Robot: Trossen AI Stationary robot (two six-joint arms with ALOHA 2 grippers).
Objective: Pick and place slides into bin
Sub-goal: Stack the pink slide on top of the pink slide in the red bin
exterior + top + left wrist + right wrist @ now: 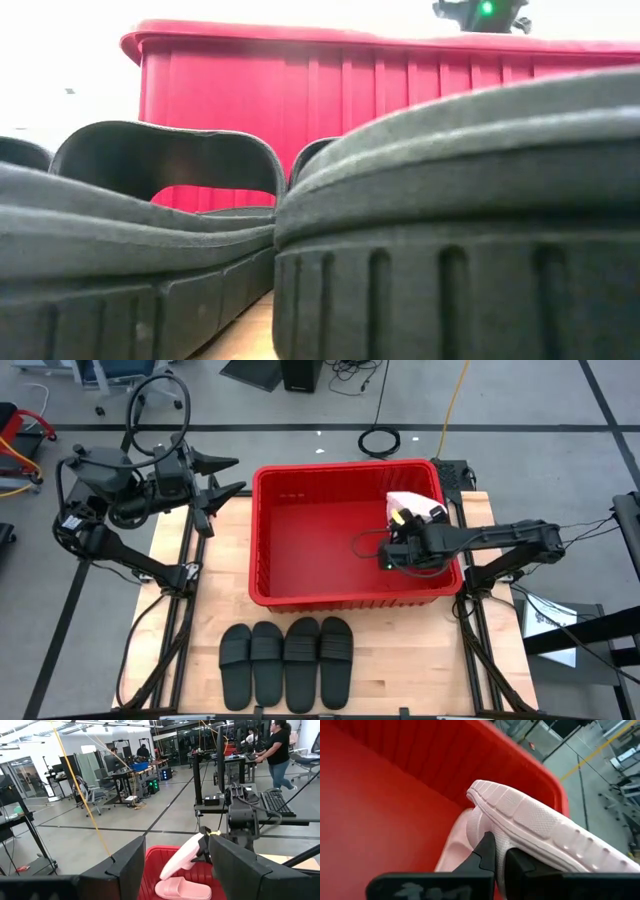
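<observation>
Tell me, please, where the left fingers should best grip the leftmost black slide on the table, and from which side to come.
Probably the wide strap of the leftmost black slide, coming from straight above. It lies flat, sole down, and the strap arches above the footbed, leaving a gap for one finger. Its right edge touches the next black slide, so gripping across the sole looks harder.

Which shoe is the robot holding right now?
Find the large red plastic bin on the wooden table. Over its far right corner, the right pincer is shut on a pale pink slide sandal, tilted up in the air, unlike the other pink slide lying flat inside.
</observation>
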